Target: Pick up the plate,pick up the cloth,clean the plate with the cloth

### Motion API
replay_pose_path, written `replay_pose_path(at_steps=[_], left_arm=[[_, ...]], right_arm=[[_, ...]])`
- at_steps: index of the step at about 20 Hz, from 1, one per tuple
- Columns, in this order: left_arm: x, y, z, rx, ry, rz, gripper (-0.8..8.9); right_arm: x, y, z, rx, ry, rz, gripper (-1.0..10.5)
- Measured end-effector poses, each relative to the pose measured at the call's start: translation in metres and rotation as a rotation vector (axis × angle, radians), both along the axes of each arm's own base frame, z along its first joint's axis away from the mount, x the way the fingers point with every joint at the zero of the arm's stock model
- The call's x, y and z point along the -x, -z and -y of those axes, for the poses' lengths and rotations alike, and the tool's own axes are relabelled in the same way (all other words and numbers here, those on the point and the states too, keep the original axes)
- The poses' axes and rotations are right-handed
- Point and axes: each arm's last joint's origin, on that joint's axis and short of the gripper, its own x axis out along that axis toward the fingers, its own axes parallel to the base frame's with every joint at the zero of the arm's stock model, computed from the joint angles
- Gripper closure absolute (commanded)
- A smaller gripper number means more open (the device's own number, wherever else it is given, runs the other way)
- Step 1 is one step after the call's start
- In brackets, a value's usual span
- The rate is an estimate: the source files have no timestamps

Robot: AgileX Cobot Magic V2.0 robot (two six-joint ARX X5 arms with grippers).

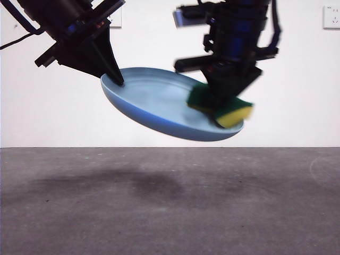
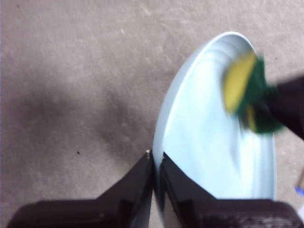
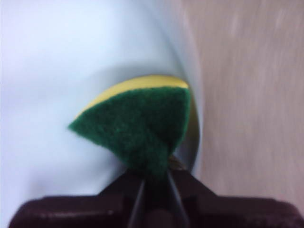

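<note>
Wiping underway: left pincer clamped the plate rim, holding it tilted above the counter to expose its face; right pincer clamped the cloth, pressed near the right edge.

A plain test room or lab: bare white wall with an outlet upper right, and a grey matte surface.
</note>
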Motion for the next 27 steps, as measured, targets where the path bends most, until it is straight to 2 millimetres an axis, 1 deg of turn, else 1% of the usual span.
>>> replay_pose_path(at_steps=[1, 3, 5, 7, 9, 11, 13, 15, 17, 19, 20, 23, 25, 27], left_arm=[[0.0, 0.0, 0.0, 0.002, 0.001, -0.006, 8.22], [0.001, 0.0, 0.0, 0.006, 0.003, -0.012, 8.22], [0.001, 0.0, 0.002, 0.02, 0.014, -0.006, 8.22], [-0.001, -0.002, 0.003, 0.042, 0.024, 0.015, 8.22], [-0.004, -0.005, 0.003, 0.07, 0.015, 0.053, 8.22], [-0.007, -0.008, 0.001, 0.086, 0.011, 0.077, 8.22], [-0.006, -0.006, 0.0, 0.081, 0.014, 0.056, 8.22], [-0.004, -0.004, 0.0, 0.078, 0.028, 0.021, 8.22], [-0.001, -0.001, -0.001, 0.077, 0.044, -0.019, 8.22], [0.001, 0.001, 0.0, 0.067, 0.051, -0.047, 8.22], [0.002, 0.002, 0.0, 0.061, 0.054, -0.059, 8.22], [0.006, 0.004, 0.002, 0.042, 0.056, -0.092, 8.22], [0.006, 0.005, 0.001, 0.031, 0.047, -0.094, 8.22], [0.007, 0.006, 0.001, -0.037, 0.026, -0.066, 8.22]], right_arm=[[-0.003, -0.004, -0.004, -0.071, -0.029, 0.023, 9.6], [-0.005, -0.011, -0.013, -0.234, -0.144, 0.019, 9.6], [-0.002, -0.014, -0.018, -0.368, -0.263, -0.061, 9.6], [0.005, -0.014, -0.02, -0.43, -0.32, -0.166, 9.6], [0.013, -0.01, -0.018, -0.393, -0.316, -0.267, 9.6], [0.023, -0.001, -0.012, -0.286, -0.295, -0.374, 9.6], [0.027, 0.005, -0.003, -0.141, -0.232, -0.391, 9.6], [0.026, 0.007, 0.005, 0.011, -0.146, -0.33, 9.6], [0.02, 0.006, 0.01, 0.122, -0.052, -0.21, 9.6], [0.013, 0.003, 0.009, 0.139, 0.009, -0.091, 9.6], [0.009, 0.001, 0.007, 0.118, 0.02, -0.048, 9.6], [-0.003, -0.012, -0.005, -0.058, 0.001, 0.096, 9.6], [-0.006, -0.017, -0.011, -0.181, -0.079, 0.105, 9.6], [-0.004, -0.019, -0.015, -0.261, -0.166, 0.058, 9.6]])
